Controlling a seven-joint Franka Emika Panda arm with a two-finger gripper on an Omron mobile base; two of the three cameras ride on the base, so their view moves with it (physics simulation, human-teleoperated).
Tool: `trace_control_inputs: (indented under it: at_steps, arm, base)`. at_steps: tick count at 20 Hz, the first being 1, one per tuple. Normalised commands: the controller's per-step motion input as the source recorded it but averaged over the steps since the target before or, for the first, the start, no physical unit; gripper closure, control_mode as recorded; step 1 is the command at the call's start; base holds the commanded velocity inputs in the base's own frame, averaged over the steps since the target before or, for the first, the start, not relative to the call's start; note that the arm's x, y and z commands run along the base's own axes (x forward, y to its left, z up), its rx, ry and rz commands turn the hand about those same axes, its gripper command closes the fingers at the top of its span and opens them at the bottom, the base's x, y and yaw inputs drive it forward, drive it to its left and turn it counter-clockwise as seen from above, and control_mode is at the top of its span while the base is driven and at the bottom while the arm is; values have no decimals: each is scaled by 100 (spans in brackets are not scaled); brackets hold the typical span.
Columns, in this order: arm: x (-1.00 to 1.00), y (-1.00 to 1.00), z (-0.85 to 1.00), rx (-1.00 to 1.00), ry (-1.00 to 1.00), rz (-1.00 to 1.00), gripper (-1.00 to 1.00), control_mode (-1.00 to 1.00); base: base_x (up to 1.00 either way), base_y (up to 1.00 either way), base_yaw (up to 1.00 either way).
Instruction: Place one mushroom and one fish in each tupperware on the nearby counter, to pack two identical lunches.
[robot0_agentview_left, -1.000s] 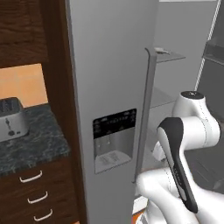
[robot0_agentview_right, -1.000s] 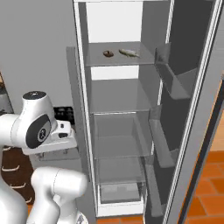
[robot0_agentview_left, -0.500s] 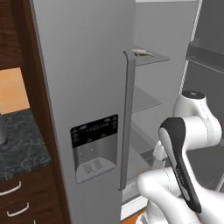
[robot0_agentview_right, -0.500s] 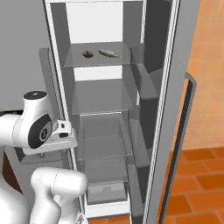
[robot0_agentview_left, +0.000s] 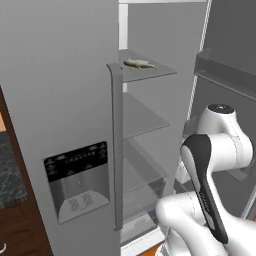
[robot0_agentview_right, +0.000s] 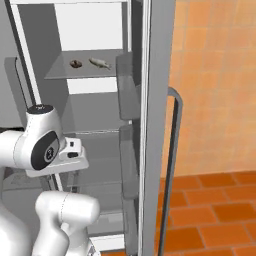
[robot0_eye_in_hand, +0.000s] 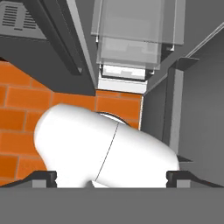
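Two dark finger tips of the claw (robot0_eye_in_hand: 112, 176) stand spread wide and empty at the bottom corners of the hand view, pointing down at orange floor tiles (robot0_eye_in_hand: 19, 103) and the foot of the open grey fridge (robot0_agentview_left: 60, 100). In the right base view the white arm (robot0_agentview_right: 37, 145) sits folded low at the left of the frame, well below the goods. One small rounded dark reddish-brown mushroom (robot0_agentview_right: 76, 63) and one flat pale tan-grey fish (robot0_agentview_right: 99, 62) lie near each other, apart, on the top grey fridge shelf (robot0_agentview_right: 60, 75), upper left of that frame; the fish (robot0_agentview_left: 139, 63) also shows near the top centre of the left base view. A sliver of dark speckled counter (robot0_agentview_left: 9, 175) edges the left of that frame. The pick likely calls for raising the hand to shelf height, levelling it, and reaching in clear of the shelf lip before closing on one item.
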Motion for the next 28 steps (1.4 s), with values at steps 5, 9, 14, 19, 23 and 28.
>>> trace_control_inputs:
  at_steps: [5, 9, 14, 19, 23, 28]
  arm:
    - [0, 0, 0, 0, 0, 0, -100, 100]
    - [0, 0, 0, 0, 0, 0, -100, 100]
    - [0, 0, 0, 0, 0, 0, -100, 100]
    - [0, 0, 0, 0, 0, 0, -100, 100]
    - [0, 0, 0, 0, 0, 0, -100, 100]
    - [0, 0, 0, 0, 0, 0, -100, 100]
  base:
    - [28, -3, 6]
    - [12, 8, 4]
    - [25, 14, 8]
    - [82, 0, 19]
    - [29, -2, 9]
    - [0, 0, 0]
